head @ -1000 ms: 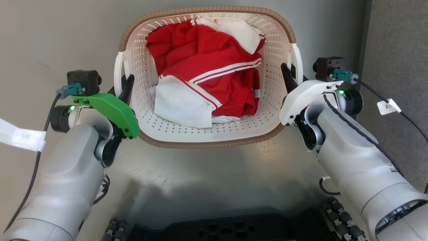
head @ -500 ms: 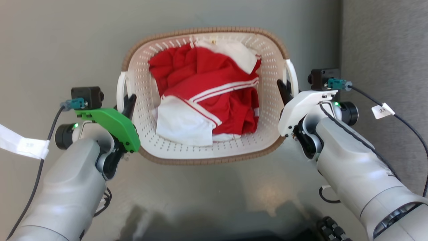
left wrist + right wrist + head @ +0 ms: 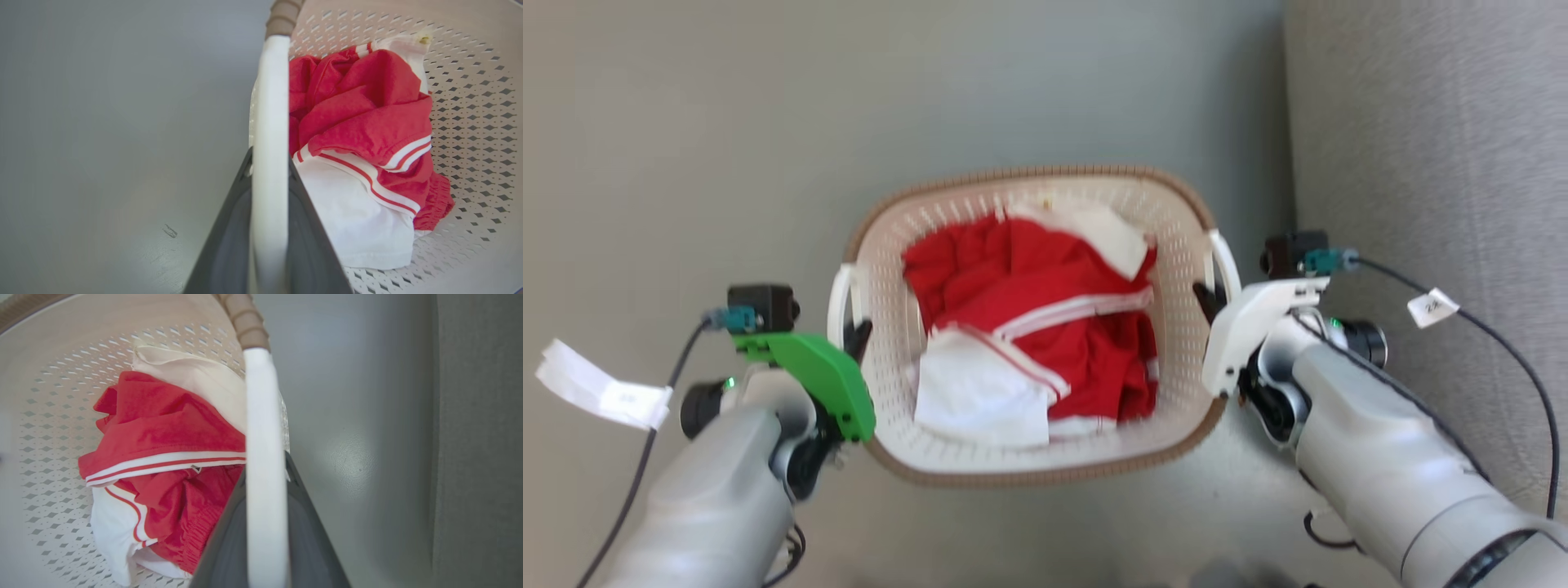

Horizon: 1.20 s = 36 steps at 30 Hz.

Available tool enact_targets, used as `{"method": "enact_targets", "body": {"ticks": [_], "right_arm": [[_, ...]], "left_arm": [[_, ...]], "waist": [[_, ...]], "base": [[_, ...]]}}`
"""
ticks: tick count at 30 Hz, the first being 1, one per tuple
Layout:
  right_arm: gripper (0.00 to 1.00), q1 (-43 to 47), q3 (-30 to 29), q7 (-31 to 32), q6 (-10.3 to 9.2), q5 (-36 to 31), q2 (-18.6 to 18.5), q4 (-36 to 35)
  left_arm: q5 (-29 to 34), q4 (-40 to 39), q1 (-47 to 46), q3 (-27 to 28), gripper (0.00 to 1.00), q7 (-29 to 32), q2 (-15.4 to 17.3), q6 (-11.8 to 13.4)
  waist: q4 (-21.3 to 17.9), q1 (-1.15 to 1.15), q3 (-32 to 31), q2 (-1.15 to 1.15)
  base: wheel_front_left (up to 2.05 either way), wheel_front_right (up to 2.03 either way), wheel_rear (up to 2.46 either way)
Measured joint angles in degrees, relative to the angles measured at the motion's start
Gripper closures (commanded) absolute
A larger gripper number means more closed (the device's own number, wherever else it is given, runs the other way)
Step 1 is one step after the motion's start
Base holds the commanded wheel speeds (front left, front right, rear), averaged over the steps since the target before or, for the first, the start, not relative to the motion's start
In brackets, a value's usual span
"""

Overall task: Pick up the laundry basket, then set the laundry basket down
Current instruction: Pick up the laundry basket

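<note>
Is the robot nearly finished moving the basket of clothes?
Done: the left claw and right claw each clamp a handle of the basket. In hand: the pick-up; it has left the floor. Left: setting it down, with the red and white clothes inside.

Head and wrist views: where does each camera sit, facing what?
Head view: on the head, facing down at the laundry basket; left forearm and right forearm show, jaws at its handles.
Left wrist view: on the left wrist, looking along the left jaws, closed on the left handle.
Right wrist view: on the right wrist, along the right jaws, closed on the right handle.
All three share the red and white clothes.
</note>
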Motion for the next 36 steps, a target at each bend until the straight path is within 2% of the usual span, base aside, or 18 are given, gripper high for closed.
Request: {"method": "enact_targets", "body": {"ticks": [12, 28, 36], "right_arm": [[1.00, 4.3, 2.9, 4.2, 0.64, 3.1, 0.2, 1.5], [1.00, 12.5, 5.4, 7.9, 1.96, 5.2, 0.5, 4.6], [1.00, 13.7, 6.2, 10.1, 2.11, 6.4, 0.4, 5.3]], "left_arm": [[-3.7, 1.5, 5.1, -2.8, 1.00, 2.8, -0.5, 0.0], [-7.5, 4.5, 13.2, -5.3, 1.00, 6.1, -3.0, 0.0], [-8.8, 5.2, 14.5, -5.9, 1.00, 8.2, -3.6, 0.0]], "waist": [[-1.4, 0.00, -10.6, 0.00], [-1.8, -0.01, -23.7, 0.00], [-2.0, -0.01, -28.5, 0.00]], "base": [[0.00, 0.00, 0.00], [0.00, 0.00, 0.00], [0.00, 0.00, 0.00]]}}
